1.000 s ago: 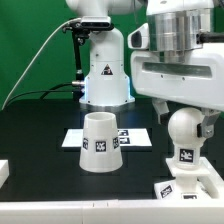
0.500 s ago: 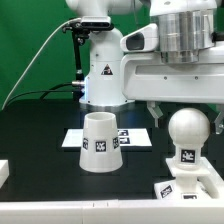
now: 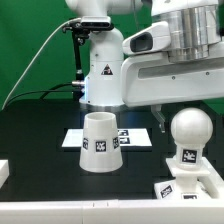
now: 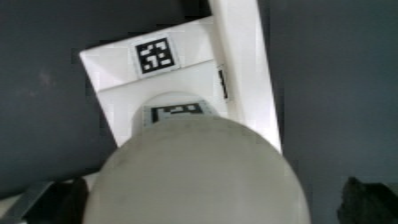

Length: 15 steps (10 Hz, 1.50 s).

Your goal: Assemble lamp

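Note:
The ball-headed bulb (image 3: 190, 133) stands upright on the squarish tagged base block (image 3: 186, 186) at the exterior view's right. My gripper (image 3: 189, 118) hangs right over it, open, with a dark finger (image 3: 157, 119) beside the ball. In the wrist view the bulb's round head (image 4: 199, 165) fills the near part between my gripper (image 4: 210, 202) fingertips (image 4: 43, 203), with a gap on one side. The base (image 4: 139, 72) shows below it with its tags. The cone shade (image 3: 100, 144) stands wide end down in the middle of the table.
The marker board (image 3: 137, 135) lies flat behind the shade. The robot pedestal (image 3: 104, 72) stands at the back. A white rail (image 4: 246, 55) runs beside the base. A small white block (image 3: 4, 172) sits at the left edge.
My gripper has shifted toward the exterior view's right around the bulb. The bulb has shifted slightly right; base and shade have not moved.

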Tool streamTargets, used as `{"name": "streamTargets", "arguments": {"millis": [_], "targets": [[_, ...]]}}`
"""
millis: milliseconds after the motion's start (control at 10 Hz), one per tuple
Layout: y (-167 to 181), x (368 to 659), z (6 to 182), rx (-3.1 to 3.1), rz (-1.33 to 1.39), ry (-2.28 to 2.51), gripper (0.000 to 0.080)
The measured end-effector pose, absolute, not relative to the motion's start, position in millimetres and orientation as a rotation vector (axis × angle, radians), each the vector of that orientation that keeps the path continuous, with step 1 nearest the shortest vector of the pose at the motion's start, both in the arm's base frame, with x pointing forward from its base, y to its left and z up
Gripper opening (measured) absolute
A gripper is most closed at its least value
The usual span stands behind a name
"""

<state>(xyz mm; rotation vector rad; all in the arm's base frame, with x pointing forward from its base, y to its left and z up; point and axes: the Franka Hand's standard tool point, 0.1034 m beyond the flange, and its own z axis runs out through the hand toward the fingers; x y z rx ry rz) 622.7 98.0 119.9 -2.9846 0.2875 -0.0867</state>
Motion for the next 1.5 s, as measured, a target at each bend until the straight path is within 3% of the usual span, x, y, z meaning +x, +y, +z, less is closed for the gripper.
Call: {"name": "streamTargets", "arguments": {"millis": [400, 800, 1500], "targets": [[95, 625, 120.1, -3.061, -0.138, -0.661, 0.0698], [88, 622, 120.4, -3.009, -0.147, -0.974, 0.0698], [105, 626, 115.0, -2.895, -0.037, -1.328, 0.0698]]}}
